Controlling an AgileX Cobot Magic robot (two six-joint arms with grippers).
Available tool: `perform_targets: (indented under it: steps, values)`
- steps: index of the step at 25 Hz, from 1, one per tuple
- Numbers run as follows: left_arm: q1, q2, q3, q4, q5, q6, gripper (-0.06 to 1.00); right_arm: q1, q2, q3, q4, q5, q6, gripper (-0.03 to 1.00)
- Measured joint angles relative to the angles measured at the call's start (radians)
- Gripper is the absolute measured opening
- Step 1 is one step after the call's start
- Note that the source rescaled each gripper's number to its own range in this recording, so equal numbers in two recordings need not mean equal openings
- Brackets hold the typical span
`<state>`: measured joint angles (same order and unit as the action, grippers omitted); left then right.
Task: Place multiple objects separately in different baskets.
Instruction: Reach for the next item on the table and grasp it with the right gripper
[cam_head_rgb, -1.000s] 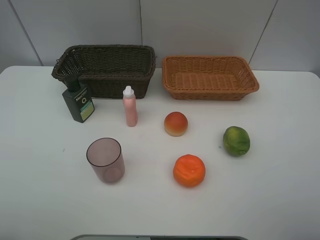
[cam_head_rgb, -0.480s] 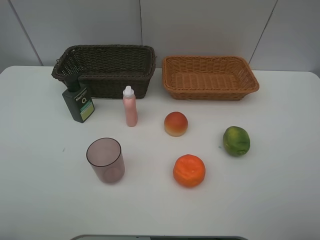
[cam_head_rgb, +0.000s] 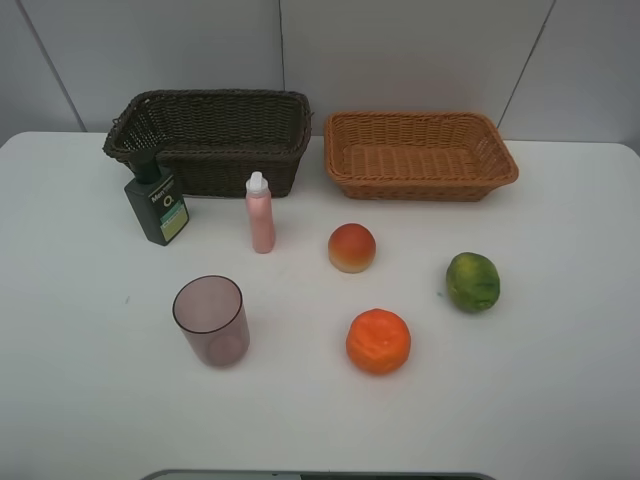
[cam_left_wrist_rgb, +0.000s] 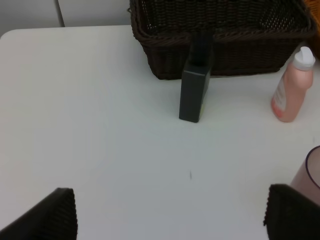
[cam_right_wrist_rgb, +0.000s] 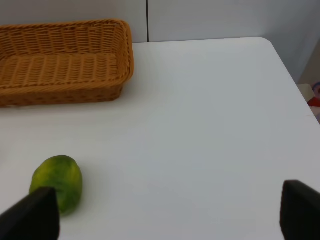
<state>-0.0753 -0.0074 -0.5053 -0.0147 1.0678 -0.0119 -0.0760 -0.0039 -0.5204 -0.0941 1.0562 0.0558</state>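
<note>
The table (cam_head_rgb: 560, 400) is plain white, and the wall (cam_head_rgb: 400, 50) behind it is pale grey with thin dark seams. The left basket (cam_head_rgb: 215, 135) is dark brown wicker in a tight weave; the right basket (cam_head_rgb: 420, 150) has the same weave in light orange-tan. The pump bottle (cam_head_rgb: 158, 208) is dark green with a paler green label and white lettering. The slim bottle (cam_head_rgb: 261, 220) is pink with a white cap. The cup (cam_head_rgb: 211, 320) is translucent mauve. The peach-like fruit (cam_head_rgb: 352, 247) is red on top and yellow below. The orange fruit (cam_head_rgb: 378, 341) is bright orange. The round fruit (cam_head_rgb: 472, 281) is green, mottled lighter and darker. The left tool (cam_left_wrist_rgb: 172, 212) and right tool (cam_right_wrist_rgb: 165, 212) have black fingers, the left tool's finely ribbed.
</note>
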Motion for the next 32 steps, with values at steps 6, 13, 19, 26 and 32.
perform_targets:
  steps: [6, 13, 19, 26, 32]
  values:
    - [0.000, 0.000, 0.000, 0.000, 0.000, 0.000, 0.96, 0.000, 0.000, 0.000, 0.000, 0.000, 0.000, 0.94]
    - [0.000, 0.000, 0.000, 0.000, 0.000, 0.000, 0.96, 0.000, 0.008, 0.000, 0.000, 0.000, 0.000, 0.94]
    - [0.000, 0.000, 0.000, 0.000, 0.000, 0.000, 0.96, 0.000, 0.193, -0.016, 0.000, -0.015, 0.000, 0.94]
    - [0.000, 0.000, 0.000, 0.000, 0.000, 0.000, 0.96, 0.000, 0.544, -0.133, 0.000, -0.119, 0.000, 0.94]
    - [0.000, 0.000, 0.000, 0.000, 0.000, 0.000, 0.96, 0.000, 0.836, -0.213, 0.000, -0.281, 0.000, 0.94]
